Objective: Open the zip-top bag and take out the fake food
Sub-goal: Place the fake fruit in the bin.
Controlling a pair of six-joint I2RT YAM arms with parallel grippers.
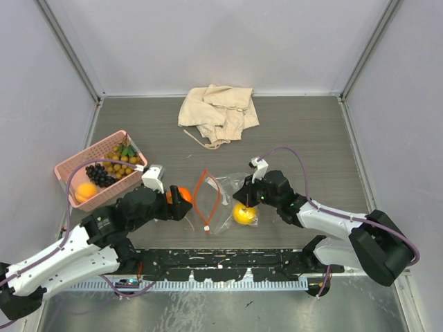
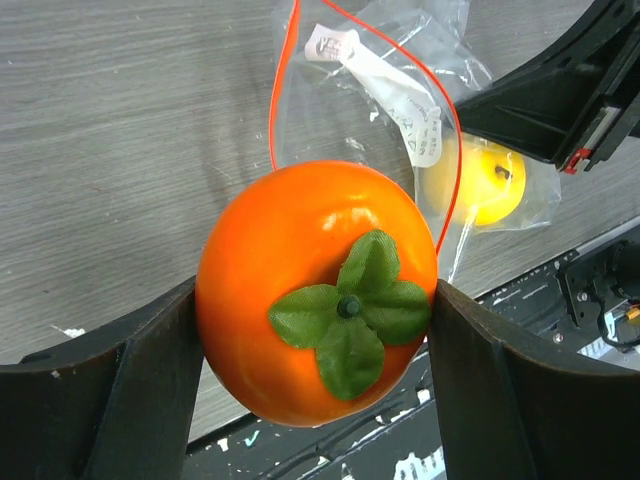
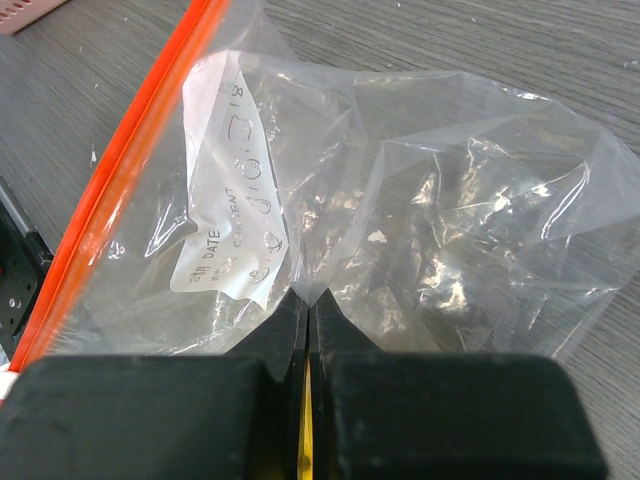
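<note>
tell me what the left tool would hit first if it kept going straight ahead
Most likely the zip-top bag: its open orange-red rim lies right ahead of the left tool, which grips the orange fruit. Depth is unclear, so it might pass above.

Lemon (image 3: 304,452) partly hidden behind right hand (image 3: 306,298)

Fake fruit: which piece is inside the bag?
The yellow lemon, seen through the clear bag. The orange fruit sits in the left gripper; the others lie in the pink basket.
</note>
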